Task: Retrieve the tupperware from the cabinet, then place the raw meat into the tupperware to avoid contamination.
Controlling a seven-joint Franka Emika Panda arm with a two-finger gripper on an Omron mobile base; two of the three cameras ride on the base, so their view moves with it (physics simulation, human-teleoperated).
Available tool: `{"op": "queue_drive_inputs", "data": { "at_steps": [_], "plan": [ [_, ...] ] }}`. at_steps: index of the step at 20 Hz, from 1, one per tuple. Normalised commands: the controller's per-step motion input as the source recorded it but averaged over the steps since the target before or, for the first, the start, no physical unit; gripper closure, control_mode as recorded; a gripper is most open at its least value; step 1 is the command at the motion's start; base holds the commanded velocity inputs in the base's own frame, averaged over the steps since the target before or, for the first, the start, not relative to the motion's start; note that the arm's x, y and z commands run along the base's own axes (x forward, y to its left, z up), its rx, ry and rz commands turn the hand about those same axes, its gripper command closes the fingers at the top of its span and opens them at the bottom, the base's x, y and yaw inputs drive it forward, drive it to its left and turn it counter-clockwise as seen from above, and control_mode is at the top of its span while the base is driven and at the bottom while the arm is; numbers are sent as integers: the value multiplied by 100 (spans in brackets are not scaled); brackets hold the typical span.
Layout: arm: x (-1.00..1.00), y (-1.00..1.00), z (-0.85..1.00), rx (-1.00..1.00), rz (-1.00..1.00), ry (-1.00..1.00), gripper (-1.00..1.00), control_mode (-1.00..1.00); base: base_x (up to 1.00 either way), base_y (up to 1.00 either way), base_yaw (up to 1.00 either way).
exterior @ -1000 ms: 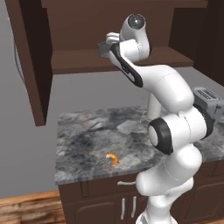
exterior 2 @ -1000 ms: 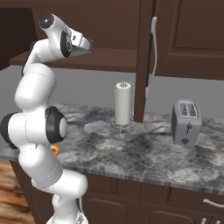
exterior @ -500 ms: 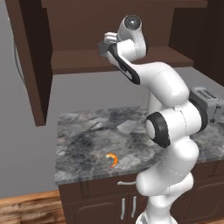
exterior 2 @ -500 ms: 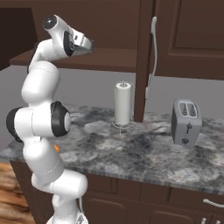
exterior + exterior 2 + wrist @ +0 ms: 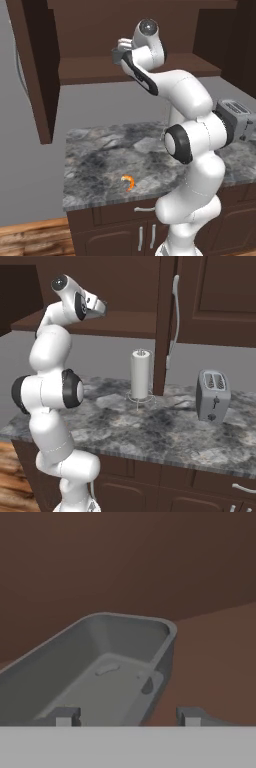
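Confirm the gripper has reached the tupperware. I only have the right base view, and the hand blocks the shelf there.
Observer: Yes. In the hand view the gripper straddles one long wall of the tupperware, one finger inside and one outside.
Operator: Clamped?
Observer: No. Both fingers stand clear of that wall.
Operator: Where's the raw meat?
Observer: In the left base view the raw meat lies on the counter, near its front edge.
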Motion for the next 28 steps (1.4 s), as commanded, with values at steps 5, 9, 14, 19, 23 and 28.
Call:
{"op": "queue_drive_inputs", "data": {
  "at_steps": [5,9,14,19,23,28],
  "plan": [
    [2,0,0,0,0,0,100,-100,0,0,0],
    [-14,-1,0,0,-5,-2,100,-100,0,0,0],
    [-45,0,4,0,-4,-9,100,-100,0,0,0],
    [-91,0,8,1,-1,-16,100,-100,0,0,0],
    [-100,-2,-8,0,0,-5,100,-100,0,0,0],
    [-100,-12,-39,0,5,0,100,-100,0,0,0]
  ]
}}
